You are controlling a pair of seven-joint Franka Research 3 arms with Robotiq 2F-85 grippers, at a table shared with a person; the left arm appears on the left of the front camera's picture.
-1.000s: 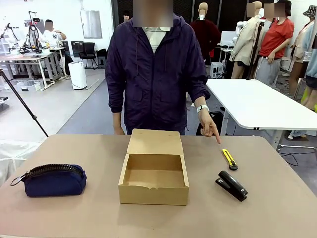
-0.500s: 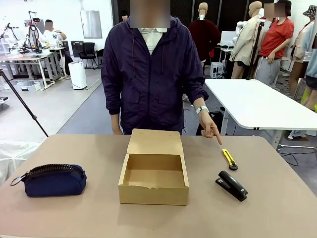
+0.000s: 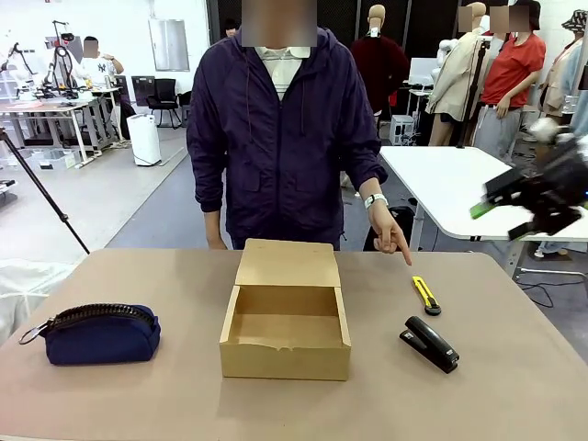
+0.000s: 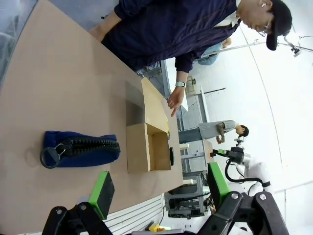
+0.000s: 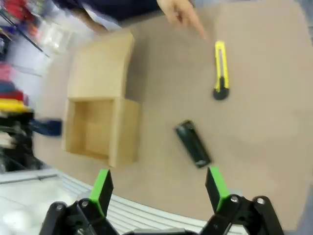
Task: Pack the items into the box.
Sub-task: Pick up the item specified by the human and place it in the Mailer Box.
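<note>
The open tan cardboard box (image 3: 286, 321) sits mid-table with its flap lid laid back toward the person; it is empty. The navy pouch (image 3: 99, 333) with a black zipper and ring pull lies at the left. A slim yellow cutter (image 3: 425, 295) lies right of the box, and the person's finger (image 3: 402, 255) points down at it. My right gripper (image 3: 519, 204) enters high at the right edge, blurred, fingers spread open. In the right wrist view the open right gripper (image 5: 159, 190) is still short of the cutter (image 5: 220, 70) and box (image 5: 98, 121). In its own view my left gripper (image 4: 159, 186) is open short of the pouch (image 4: 80, 148).
A black stapler (image 3: 429, 344) lies near the cutter, toward the front right. The person (image 3: 285, 138) stands at the far edge behind the box. The tan table (image 3: 514, 386) has open surface at front and between pouch and box.
My right gripper has come into the front view at the upper right, moving fast. The person's pointing hand stays over the cutter.
</note>
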